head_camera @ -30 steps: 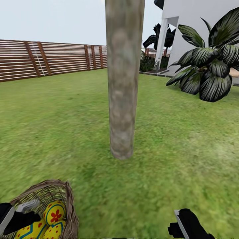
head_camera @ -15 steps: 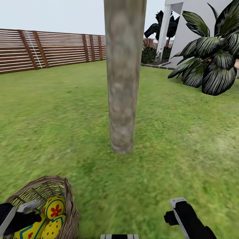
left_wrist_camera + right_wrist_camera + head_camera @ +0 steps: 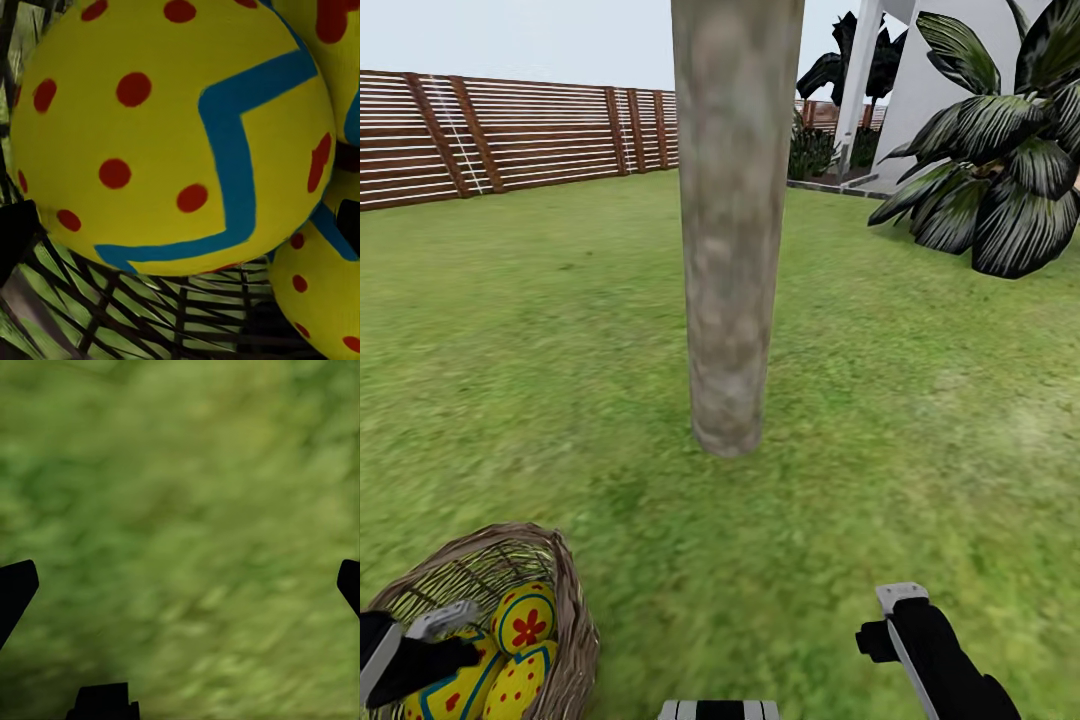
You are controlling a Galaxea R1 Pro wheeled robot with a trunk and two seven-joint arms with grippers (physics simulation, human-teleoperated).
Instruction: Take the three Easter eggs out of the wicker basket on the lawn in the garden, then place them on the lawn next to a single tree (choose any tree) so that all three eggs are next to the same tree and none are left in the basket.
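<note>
Since a second ago the view has advanced toward the mottled grey-brown tree trunk (image 3: pixel 730 250), while the left gripper (image 3: pixel 420 640) stays inside the brown wicker basket (image 3: pixel 565 600). Three yellow painted Easter eggs (image 3: pixel 525 618) lie just beyond its fingers, whose state I cannot tell. Right gripper (image 3: pixel 905 625) hangs spread wide above the green lawn (image 3: pixel 920 420).

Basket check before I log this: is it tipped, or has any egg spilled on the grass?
Nothing stands out. The basket sits upright on the lawn near the tree, with the eggs still inside; no egg shows on the grass.
</note>
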